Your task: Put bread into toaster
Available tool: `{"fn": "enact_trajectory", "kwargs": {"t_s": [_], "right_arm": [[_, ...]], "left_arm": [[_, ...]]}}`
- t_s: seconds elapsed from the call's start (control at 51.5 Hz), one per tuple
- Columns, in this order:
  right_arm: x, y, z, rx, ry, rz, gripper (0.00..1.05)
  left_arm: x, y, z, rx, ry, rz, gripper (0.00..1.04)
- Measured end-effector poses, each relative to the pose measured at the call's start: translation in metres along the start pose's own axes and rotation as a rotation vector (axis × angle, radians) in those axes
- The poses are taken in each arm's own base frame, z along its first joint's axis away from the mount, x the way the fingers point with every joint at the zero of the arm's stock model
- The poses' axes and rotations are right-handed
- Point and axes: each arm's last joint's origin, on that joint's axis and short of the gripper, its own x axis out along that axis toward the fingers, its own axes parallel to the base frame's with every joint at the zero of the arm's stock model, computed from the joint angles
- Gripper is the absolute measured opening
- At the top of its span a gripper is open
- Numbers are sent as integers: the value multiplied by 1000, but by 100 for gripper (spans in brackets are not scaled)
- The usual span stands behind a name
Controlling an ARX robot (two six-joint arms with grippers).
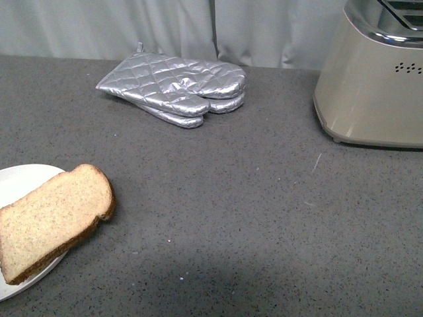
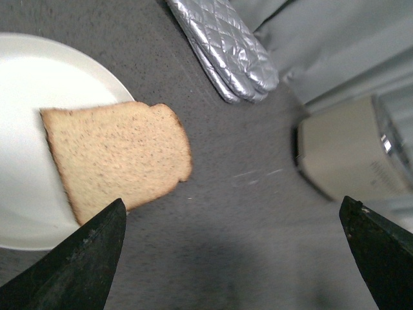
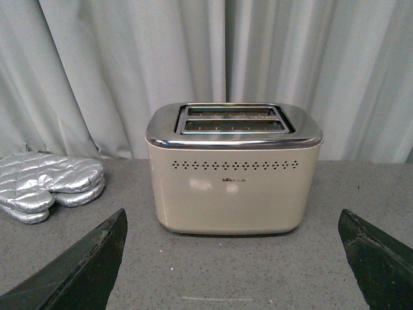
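1. All things rest on 1 speckled grey tabletop [image 1: 251, 218].
2. Beige toaster [image 1: 373, 79] stands far right, its 2 chrome slots facing up.
3. 2 silver quilted oven mitts [image 1: 175, 89] lie stacked at the back.
4. White plate [image 1: 20, 181] sits near left.
5. Bread [image 1: 49, 218] lies flat on the plate, rounded top overhanging the rim.
6. Left hand [image 2: 232, 203] hangs above the bread, fingers wide apart; right hand [image 3: 232, 213] faces the toaster, likewise spread.

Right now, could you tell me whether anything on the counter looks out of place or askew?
Only the bread: it lies askew on the plate, its rounded top past the rim over the counter. The toaster stands upright; nothing looks spilled.
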Motion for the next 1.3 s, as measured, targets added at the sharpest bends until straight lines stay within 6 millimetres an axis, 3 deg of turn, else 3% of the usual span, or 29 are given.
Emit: {"fn": "enact_trajectory", "kwargs": {"t_s": [0.175, 0.369, 0.466, 0.66, 0.99, 1.301], "right_arm": [[0, 0, 0, 0, 0, 1, 95], [0, 0, 0, 0, 0, 1, 95], [0, 0, 0, 0, 0, 1, 95], [0, 0, 0, 0, 0, 2, 95], [0, 0, 0, 0, 0, 2, 95], [0, 0, 0, 0, 0, 2, 95]], "left_arm": [[14, 8, 18, -241, -49, 30, 98], [45, 20, 50, -281, -85, 68, 98], [66, 37, 74, -288, -107, 138, 98], [97, 75, 99, -277, -98, 283, 98], [133, 124, 113, -152, -36, 388, 98], [141, 149, 113, -62, 55, 422, 98]]}}
